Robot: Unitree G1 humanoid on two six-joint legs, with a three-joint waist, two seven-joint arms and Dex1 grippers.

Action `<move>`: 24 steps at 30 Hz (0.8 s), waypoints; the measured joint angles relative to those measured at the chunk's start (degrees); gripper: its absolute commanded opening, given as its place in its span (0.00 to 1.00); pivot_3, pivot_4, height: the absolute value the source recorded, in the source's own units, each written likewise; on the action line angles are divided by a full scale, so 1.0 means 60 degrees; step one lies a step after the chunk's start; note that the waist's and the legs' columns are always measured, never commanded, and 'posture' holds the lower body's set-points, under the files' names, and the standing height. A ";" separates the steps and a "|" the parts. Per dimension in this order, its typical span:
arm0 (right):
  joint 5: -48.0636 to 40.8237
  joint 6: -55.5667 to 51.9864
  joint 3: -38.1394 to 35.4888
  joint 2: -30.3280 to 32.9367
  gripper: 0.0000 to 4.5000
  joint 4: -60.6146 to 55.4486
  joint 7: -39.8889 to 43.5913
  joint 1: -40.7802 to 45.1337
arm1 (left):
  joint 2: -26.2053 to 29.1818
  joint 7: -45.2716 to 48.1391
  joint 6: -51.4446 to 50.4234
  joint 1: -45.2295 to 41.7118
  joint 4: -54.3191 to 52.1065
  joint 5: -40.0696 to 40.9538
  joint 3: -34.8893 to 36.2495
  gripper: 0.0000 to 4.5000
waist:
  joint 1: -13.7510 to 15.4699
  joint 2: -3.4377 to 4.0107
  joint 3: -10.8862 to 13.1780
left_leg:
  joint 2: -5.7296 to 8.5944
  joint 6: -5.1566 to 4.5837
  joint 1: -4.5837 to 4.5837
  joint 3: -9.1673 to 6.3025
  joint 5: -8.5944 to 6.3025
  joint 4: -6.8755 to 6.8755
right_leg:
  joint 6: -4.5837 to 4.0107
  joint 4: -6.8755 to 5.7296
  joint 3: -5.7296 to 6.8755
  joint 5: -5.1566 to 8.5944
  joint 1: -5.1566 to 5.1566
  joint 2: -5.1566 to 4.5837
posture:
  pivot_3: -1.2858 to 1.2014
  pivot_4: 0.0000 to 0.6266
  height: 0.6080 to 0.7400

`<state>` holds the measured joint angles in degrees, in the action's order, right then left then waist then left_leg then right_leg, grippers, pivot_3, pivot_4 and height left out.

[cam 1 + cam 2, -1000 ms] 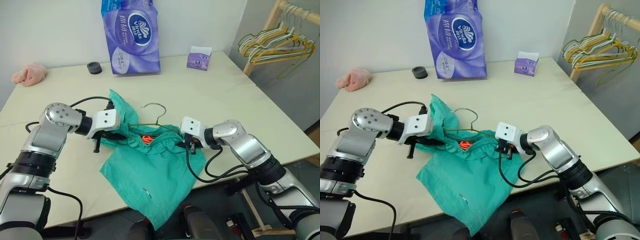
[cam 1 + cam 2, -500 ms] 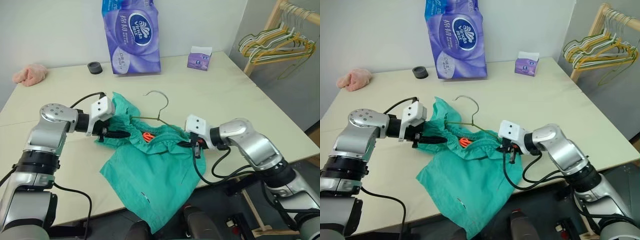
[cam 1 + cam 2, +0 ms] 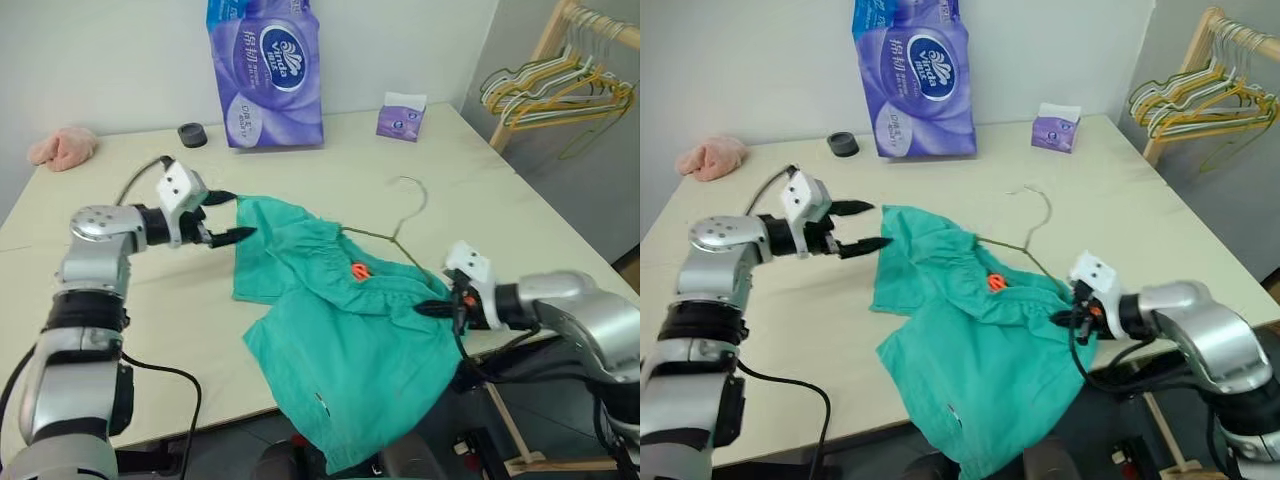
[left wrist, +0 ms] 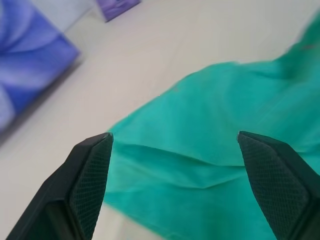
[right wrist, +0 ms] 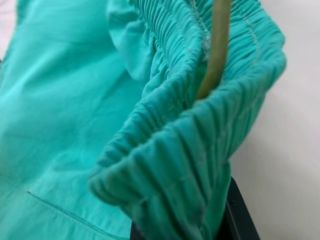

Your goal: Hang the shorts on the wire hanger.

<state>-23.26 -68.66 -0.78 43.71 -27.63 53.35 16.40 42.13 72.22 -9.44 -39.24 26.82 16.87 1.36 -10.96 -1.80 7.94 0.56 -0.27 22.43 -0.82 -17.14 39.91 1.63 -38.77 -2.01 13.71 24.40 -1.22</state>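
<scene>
The teal shorts (image 3: 340, 335) lie spread on the table, with their lower part hanging over the front edge. The olive wire hanger (image 3: 385, 238) runs into the gathered waistband, and its hook (image 3: 410, 195) sticks out behind the shorts. My right gripper (image 3: 437, 308) is shut on the waistband (image 5: 170, 165) at the shorts' right end, beside the wire (image 5: 216, 55). My left gripper (image 3: 243, 214) stands open at the shorts' left corner, with nothing between its fingers (image 4: 92, 175). The fabric (image 4: 210, 140) lies just beyond them.
A large purple tissue pack (image 3: 265, 70), a small purple tissue box (image 3: 400, 118) and a black round object (image 3: 192, 134) stand at the back of the table. A pink cloth (image 3: 62, 147) lies far left. A wooden rack with several hangers (image 3: 555, 95) stands at the right.
My left gripper opened and let go of the shorts. My right gripper pulled the waistband and the hanger to the right, dragging the shorts along.
</scene>
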 measured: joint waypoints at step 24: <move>0.0705 -0.3900 -0.7913 0.0632 0.00 0.0811 -0.4925 0.0341 | -0.3893 -0.1091 -0.3698 -0.1589 -0.4475 0.1762 -0.1903 0.93 | -0.0619 0.0142 0.0091 | 0.0029 -0.0076 -0.0074 0.0118 -0.0046 -0.0016 | 0.0073 0.0025 -0.0115 0.0047 -0.0052 0.0062 | 0.34 0.27 1.00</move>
<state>-19.03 -92.06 -48.26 47.50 -22.76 23.80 18.44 18.77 65.67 -31.63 -48.77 -0.03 27.44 -10.06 -14.67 -0.94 8.49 0.74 -0.73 21.99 -0.11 -17.41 39.81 2.07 -38.62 -2.70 13.99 24.09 -0.84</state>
